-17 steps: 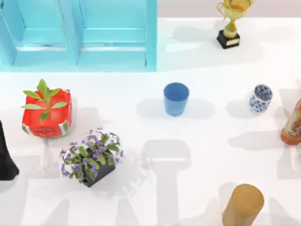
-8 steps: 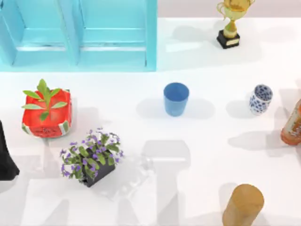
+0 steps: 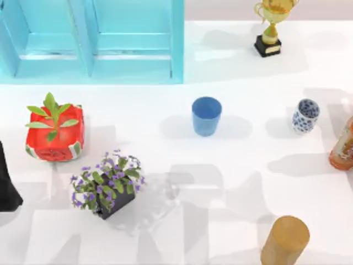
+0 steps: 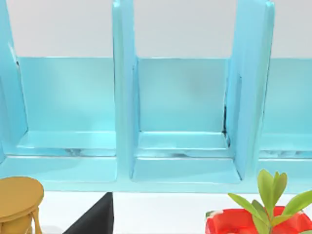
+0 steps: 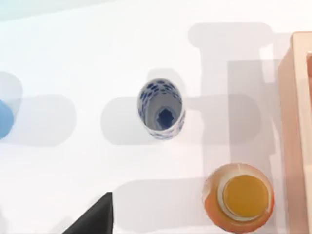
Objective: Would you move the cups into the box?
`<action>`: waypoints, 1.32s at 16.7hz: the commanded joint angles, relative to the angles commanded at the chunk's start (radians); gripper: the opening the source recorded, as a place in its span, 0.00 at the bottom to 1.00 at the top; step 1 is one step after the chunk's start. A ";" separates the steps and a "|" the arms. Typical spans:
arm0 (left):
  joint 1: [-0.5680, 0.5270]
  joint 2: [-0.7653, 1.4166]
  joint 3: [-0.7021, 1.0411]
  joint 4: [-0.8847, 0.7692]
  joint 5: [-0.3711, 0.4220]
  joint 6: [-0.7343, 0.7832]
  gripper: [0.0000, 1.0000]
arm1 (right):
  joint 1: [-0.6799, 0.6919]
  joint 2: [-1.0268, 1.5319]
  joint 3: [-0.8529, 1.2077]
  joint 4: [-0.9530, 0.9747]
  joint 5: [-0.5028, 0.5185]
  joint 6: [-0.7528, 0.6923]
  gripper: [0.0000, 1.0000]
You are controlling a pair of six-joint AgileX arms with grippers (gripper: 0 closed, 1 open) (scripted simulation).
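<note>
Standing upright on counter: blue tumbler mid-counter, patterned white cup toward right, both well apart from turquoise box at far left. Likely light, rigid, smooth; pinch across rim wall. Jaws' state: cannot tell.

The top view looks down at a slant on the tabletop, box at eleven o'clock. The left wrist view faces the box level and close. The right wrist view looks down near the patterned cup, shared with the top view.
</note>
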 joint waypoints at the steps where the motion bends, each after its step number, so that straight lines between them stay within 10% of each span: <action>1: 0.000 0.000 0.000 0.000 0.000 0.000 1.00 | 0.007 0.096 0.091 -0.062 0.002 0.004 1.00; 12: 0.000 0.000 0.000 0.000 0.000 0.000 1.00 | 0.057 0.864 0.838 -0.557 0.045 0.026 1.00; 22: 0.000 0.000 0.000 0.000 0.000 0.000 1.00 | 0.060 0.966 0.932 -0.620 0.051 0.030 1.00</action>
